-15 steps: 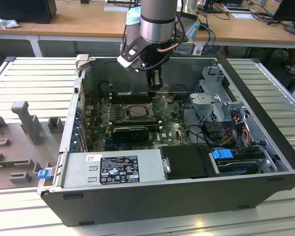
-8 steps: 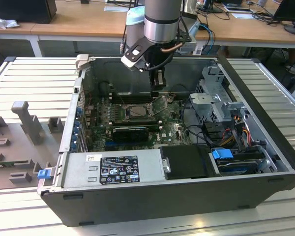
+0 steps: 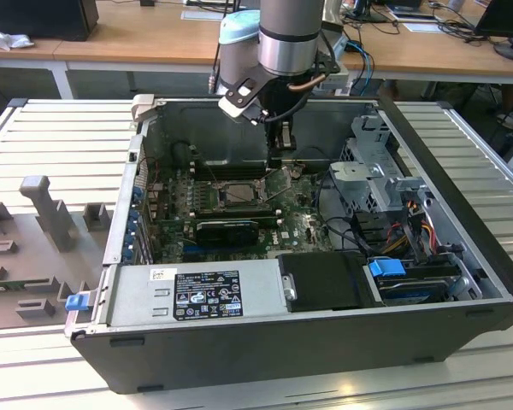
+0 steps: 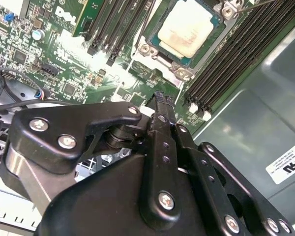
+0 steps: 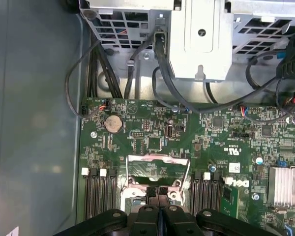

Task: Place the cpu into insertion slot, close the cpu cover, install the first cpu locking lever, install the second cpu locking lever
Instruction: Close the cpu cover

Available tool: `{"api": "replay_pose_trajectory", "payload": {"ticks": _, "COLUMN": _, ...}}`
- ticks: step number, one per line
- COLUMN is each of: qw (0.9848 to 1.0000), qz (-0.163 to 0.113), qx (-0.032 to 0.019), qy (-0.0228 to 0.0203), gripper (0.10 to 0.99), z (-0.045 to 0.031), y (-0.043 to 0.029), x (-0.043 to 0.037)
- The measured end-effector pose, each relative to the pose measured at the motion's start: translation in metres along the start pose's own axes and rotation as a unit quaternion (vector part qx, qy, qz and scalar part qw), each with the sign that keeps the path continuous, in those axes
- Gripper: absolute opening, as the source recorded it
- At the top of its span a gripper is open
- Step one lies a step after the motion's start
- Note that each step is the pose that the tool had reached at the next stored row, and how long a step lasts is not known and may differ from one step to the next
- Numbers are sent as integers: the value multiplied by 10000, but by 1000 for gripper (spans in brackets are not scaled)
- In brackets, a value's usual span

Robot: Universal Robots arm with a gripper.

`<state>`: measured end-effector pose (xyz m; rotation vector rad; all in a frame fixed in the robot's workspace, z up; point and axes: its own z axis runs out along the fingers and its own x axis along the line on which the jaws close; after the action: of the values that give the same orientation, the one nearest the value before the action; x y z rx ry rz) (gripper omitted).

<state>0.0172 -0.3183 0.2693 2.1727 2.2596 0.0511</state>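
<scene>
Exterior view puts the insertion slot (image 3: pixel 239 193) in the middle of the green board (image 3: pixel 312 224) and the gripper (image 3: pixel 278 158) just off the slot's edge toward the exterior view's right, jaws shut on nothing, while the second wrist view shows the cpu (image 4: pixel 186 27) seated there and the first wrist view the cpu cover (image 5: pixel 157 158) standing open.

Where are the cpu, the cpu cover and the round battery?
the cpu (image 4: pixel 186 28): second wrist view, middle of its metal top.
the cpu cover (image 5: pixel 158 158): first wrist view, one silver bar of its frame.
the round battery (image 5: pixel 113 124): first wrist view, its middle.
</scene>
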Motion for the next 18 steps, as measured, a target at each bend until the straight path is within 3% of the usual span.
{"api": "replay_pose_trajectory", "payload": {"ticks": 18, "qw": 10000, "qz": -66, "qx": 0, "qy": 2, "gripper": 106, "z": 9, "y": 247, "x": 3}}
